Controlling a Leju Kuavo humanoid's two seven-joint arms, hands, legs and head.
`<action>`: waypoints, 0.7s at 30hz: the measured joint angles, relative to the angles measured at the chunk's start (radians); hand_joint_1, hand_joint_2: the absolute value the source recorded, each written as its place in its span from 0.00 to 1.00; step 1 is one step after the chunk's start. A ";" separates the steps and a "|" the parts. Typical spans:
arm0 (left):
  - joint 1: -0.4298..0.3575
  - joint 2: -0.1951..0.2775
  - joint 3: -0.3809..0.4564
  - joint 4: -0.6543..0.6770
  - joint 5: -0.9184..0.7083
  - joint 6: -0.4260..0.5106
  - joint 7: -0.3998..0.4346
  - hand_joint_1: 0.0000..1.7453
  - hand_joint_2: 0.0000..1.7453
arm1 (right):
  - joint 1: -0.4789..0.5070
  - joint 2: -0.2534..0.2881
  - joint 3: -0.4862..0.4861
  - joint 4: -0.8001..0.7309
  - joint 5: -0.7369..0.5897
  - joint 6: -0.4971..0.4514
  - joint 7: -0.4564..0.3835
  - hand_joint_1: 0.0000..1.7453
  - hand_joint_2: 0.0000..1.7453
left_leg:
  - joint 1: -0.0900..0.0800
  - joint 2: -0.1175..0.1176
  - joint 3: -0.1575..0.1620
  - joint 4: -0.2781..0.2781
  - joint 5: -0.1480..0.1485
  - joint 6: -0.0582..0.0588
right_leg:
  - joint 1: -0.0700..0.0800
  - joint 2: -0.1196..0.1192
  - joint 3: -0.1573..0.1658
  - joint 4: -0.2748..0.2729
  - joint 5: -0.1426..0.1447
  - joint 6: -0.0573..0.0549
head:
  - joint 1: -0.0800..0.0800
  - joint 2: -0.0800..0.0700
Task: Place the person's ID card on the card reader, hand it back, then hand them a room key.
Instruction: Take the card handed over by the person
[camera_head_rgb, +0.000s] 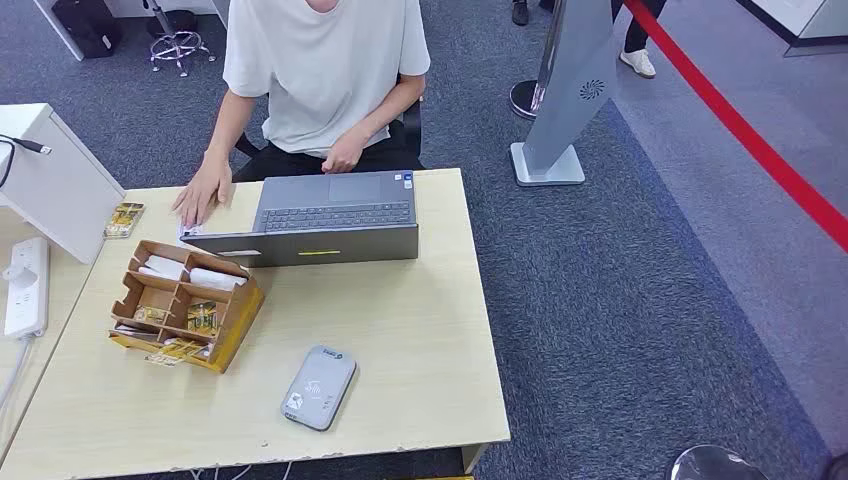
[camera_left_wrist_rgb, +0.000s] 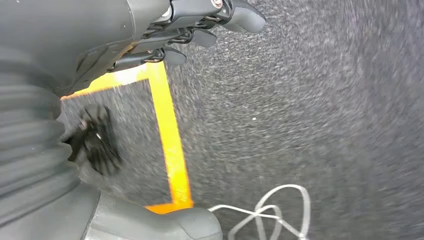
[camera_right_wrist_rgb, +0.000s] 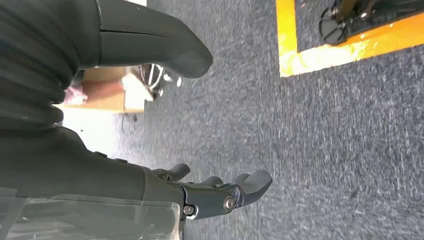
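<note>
- My left hand (camera_left_wrist_rgb: 150, 30) and my right hand (camera_right_wrist_rgb: 150, 150) hang over carpet, fingers apart, holding nothing.
- The card reader (camera_head_rgb: 319, 387) has small marks too tiny to read.

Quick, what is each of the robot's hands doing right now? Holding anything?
Left hand: open, holding nothing, hanging over the carpet.
Right hand: open, holding nothing, also over the carpet.

Grey ribbed covers are showing at both wrists; the left hand (camera_left_wrist_rgb: 150, 35) and right hand (camera_right_wrist_rgb: 200, 192) are showing thick grey thumbs, darker fingers, small silver screws.
</note>
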 joint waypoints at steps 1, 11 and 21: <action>-0.001 -0.002 0.004 0.000 0.012 -0.001 -0.013 0.00 1.00 | -0.001 0.001 -0.004 0.001 -0.001 -0.002 -0.001 0.00 1.00 | 0.000 0.000 0.000 0.000 0.000 0.000 | 0.000 0.000 0.000 0.000 0.000 0.000 | 0.000 0.000; -0.006 -0.023 0.035 0.000 0.121 -0.053 -0.186 0.00 1.00 | -0.003 0.015 -0.058 0.006 -0.030 -0.019 -0.005 0.00 1.00 | 0.000 0.000 0.001 0.000 0.000 0.000 | 0.000 0.000 0.000 0.000 0.000 0.000 | 0.000 0.000; -0.008 -0.027 0.039 0.000 0.125 -0.055 -0.188 0.00 1.00 | -0.004 0.019 -0.070 0.008 -0.030 -0.022 -0.007 0.00 1.00 | 0.000 0.000 0.000 0.000 0.000 0.000 | 0.000 0.000 0.000 0.000 0.000 0.000 | 0.000 0.000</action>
